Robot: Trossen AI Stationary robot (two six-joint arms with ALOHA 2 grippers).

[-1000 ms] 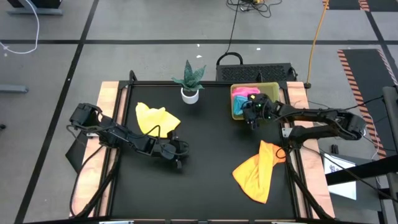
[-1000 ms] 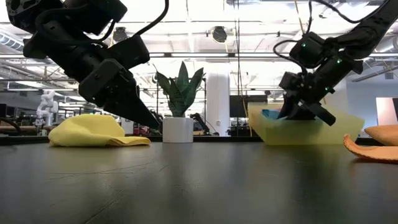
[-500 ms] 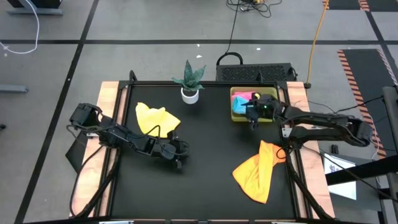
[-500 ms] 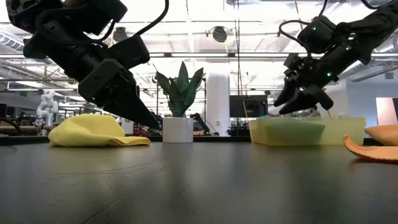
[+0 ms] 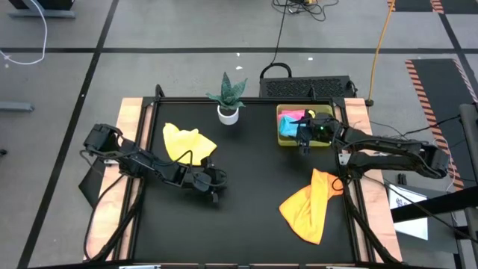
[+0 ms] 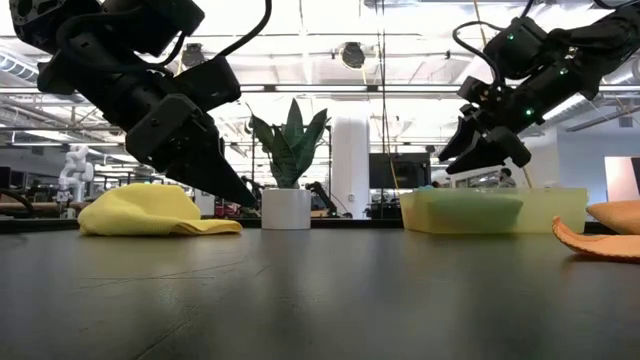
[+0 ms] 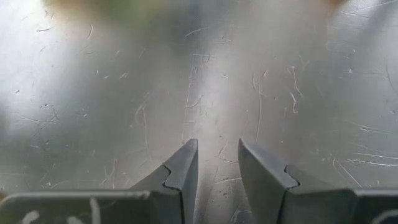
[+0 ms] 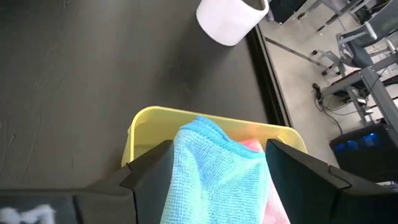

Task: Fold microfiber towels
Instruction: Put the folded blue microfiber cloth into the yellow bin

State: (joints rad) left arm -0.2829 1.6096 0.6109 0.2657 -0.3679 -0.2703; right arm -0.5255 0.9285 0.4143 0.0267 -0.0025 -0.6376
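Inside the yellow-green tray (image 5: 283,113) at the table's far right, the light blue towel (image 8: 214,171) lies bunched on the pink towel (image 8: 273,205), with the right gripper (image 6: 478,152) hovering spread and empty just above, while the left gripper (image 7: 215,169) waits part-open over bare tabletop near the yellow towel (image 5: 185,141).

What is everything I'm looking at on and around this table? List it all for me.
yellow towel: one, yellow, crumpled at the table's left rear.
orange towel: one, orange, spread near the right front edge.
blue towel: one, light blue, in the tray.
pink towel: one, pink, in the tray beside the blue one.
tray: one, yellow-green, right rear.
potted plant: one, green in a white pot, rear centre.
table: one, black top.
left end effector: dark, slightly parted, empty, low over bare table.
right end effector: dark, open, above the tray.
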